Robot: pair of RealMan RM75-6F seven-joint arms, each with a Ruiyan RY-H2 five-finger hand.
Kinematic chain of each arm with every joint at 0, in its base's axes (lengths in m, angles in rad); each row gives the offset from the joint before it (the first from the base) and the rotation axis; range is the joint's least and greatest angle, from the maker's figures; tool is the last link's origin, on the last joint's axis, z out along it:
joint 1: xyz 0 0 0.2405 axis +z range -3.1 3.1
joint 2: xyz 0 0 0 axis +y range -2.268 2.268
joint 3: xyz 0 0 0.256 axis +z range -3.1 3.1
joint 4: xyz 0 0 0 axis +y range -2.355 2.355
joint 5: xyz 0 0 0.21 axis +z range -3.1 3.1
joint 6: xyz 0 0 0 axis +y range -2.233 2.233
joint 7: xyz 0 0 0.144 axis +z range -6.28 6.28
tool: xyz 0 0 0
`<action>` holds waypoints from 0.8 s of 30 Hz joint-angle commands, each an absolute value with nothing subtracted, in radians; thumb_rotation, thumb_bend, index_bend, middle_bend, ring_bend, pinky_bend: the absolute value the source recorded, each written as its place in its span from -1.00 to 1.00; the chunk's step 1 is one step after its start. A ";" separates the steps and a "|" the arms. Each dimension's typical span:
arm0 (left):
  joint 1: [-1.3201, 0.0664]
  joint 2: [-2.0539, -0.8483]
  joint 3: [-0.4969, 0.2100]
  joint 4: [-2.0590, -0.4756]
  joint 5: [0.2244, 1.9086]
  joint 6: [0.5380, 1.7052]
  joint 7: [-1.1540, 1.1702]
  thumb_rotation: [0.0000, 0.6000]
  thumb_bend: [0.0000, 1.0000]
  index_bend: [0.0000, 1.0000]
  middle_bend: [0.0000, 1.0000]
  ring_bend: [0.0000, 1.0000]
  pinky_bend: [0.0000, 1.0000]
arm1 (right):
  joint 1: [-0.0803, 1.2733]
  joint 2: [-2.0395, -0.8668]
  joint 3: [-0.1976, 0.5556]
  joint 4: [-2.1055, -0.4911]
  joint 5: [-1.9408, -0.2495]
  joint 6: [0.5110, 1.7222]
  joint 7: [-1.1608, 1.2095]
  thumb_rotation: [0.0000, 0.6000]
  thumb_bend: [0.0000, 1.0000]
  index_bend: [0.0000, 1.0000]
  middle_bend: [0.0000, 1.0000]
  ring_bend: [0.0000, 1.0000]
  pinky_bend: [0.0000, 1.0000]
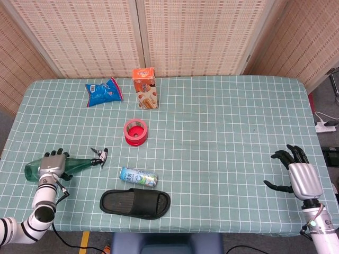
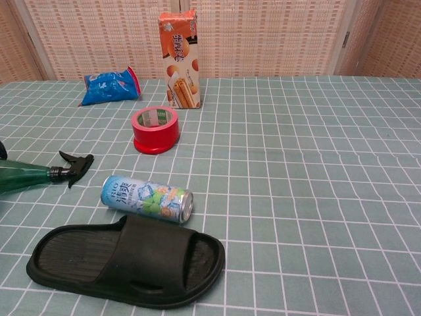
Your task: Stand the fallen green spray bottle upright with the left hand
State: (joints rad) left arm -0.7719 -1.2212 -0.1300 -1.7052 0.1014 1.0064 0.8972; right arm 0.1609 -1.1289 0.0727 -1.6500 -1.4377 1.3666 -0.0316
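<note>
The green spray bottle [image 1: 79, 165] lies on its side near the table's left edge, its black trigger nozzle [image 1: 98, 157] pointing right. My left hand [image 1: 52, 164] sits on the bottle's body with its fingers reaching over the far side. In the chest view the bottle [image 2: 23, 176] enters from the left edge, and only a dark fingertip shows above it. My right hand [image 1: 296, 177] hovers at the table's right front corner, fingers apart and holding nothing.
A drink can [image 1: 137, 177] lies just right of the nozzle, with a black slipper [image 1: 135, 203] in front of it. A red tape roll [image 1: 135, 132], an orange carton [image 1: 145, 88] and a blue snack bag [image 1: 103, 92] stand farther back.
</note>
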 commanded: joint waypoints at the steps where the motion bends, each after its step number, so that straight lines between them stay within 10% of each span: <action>1: -0.796 -1.212 -0.130 -1.669 0.054 0.942 0.880 1.00 -0.51 -0.60 -1.00 -1.00 -0.91 | 0.159 -1.131 0.074 -1.649 -1.437 1.370 -0.036 1.00 -1.00 -0.35 -0.55 -0.86 -0.84; 24: -0.866 -1.259 -0.070 -1.532 0.010 0.840 0.790 1.00 -0.50 -0.41 -1.00 -1.00 -0.91 | 0.147 -1.144 0.078 -1.641 -1.436 1.395 -0.059 1.00 -1.00 -0.30 -0.53 -0.84 -0.84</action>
